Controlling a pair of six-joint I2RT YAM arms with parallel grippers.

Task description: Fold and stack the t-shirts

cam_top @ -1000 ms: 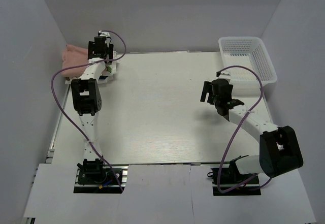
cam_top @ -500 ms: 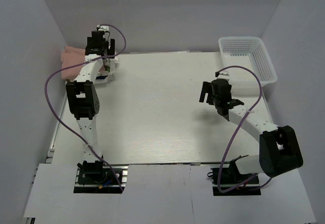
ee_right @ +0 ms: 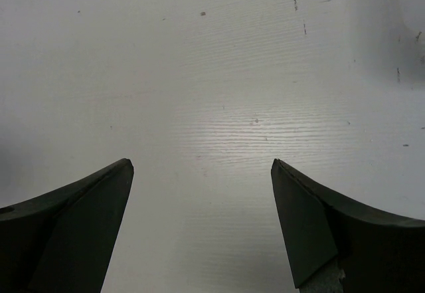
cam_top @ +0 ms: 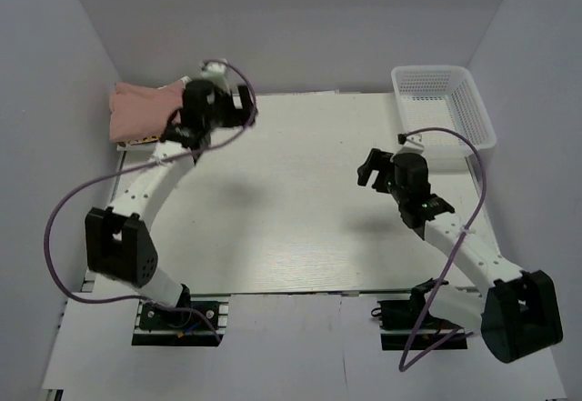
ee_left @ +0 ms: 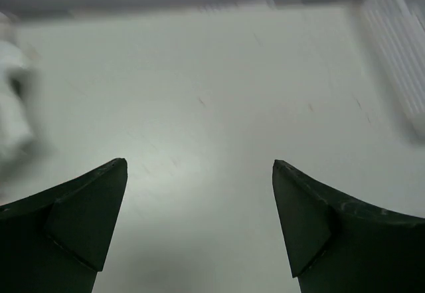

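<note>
A folded dusty-pink t-shirt [cam_top: 136,110] lies at the far left corner of the table, with a thin pale edge showing under its near side. The white t-shirt cannot be made out as its own piece. My left gripper [cam_top: 244,110] hangs to the right of the pink shirt, off it, pointing across the table. Its jaws are open [ee_left: 199,167] with only bare tabletop between them. My right gripper [cam_top: 371,169] hovers over the right half of the table, also open [ee_right: 202,163] and holding nothing.
A white plastic mesh basket [cam_top: 473,101] stands at the far right corner; its wall [ee_left: 398,47] shows blurred in the left wrist view. A blurred white shape [ee_left: 13,120] sits at that view's left edge. Purple cables loop from both arms.
My left arm has swung right, away from the pink shirt, out over the table, its jaws opening slightly wider. The right arm has shifted a little to the right.
</note>
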